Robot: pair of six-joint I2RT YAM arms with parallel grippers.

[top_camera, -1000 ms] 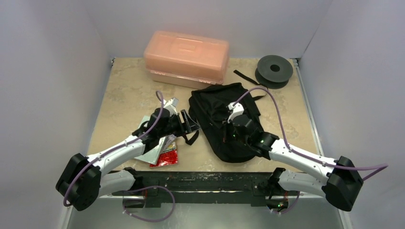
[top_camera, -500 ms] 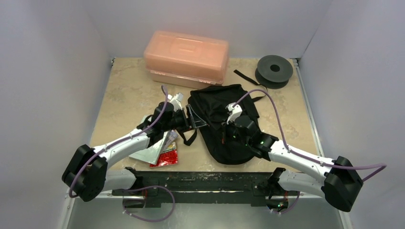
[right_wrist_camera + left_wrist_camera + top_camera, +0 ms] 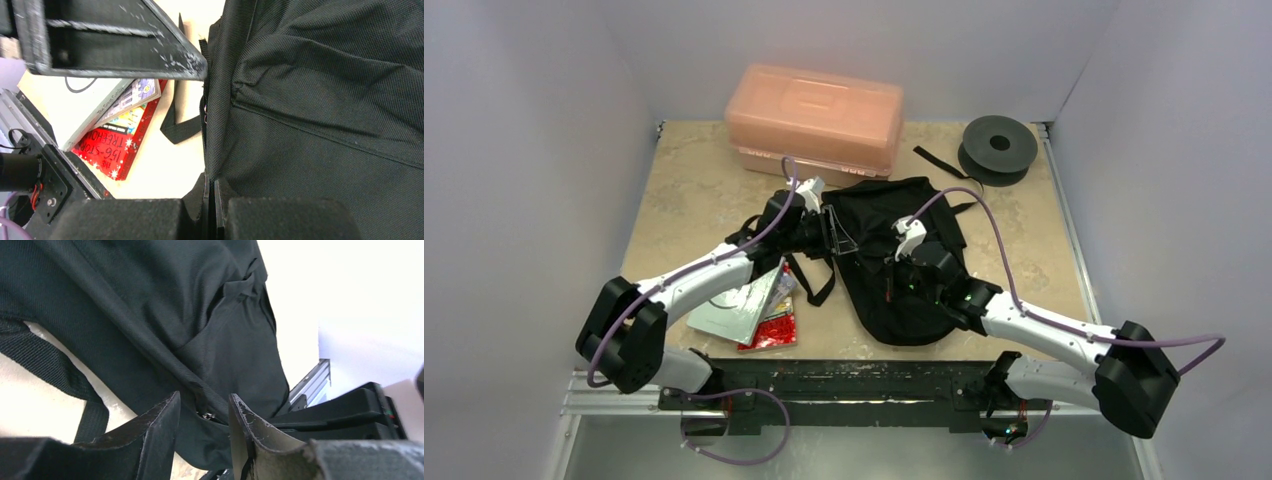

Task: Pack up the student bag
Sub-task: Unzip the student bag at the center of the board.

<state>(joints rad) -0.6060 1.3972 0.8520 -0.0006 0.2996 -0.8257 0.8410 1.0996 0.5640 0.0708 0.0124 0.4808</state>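
Jaws of the right gripper [image 3: 210, 199] were shut, seemingly pinching the student bag [image 3: 869, 295] at mid-table. Left gripper [image 3: 204, 422] had shifted slightly farther back along the bag's zip edge. Its jaws had narrowed but stood apart, so closing looked imminent.

The left arm [image 3: 694, 280] reaches from the near left toward the far middle. Its left gripper [image 3: 837, 232] points right, fingers [image 3: 160, 425] parted by a narrow gap. The right arm [image 3: 1044, 335] stretches left from the near right, with the right gripper [image 3: 902, 264] pressed closed on a fold of the student bag [image 3: 894, 205].
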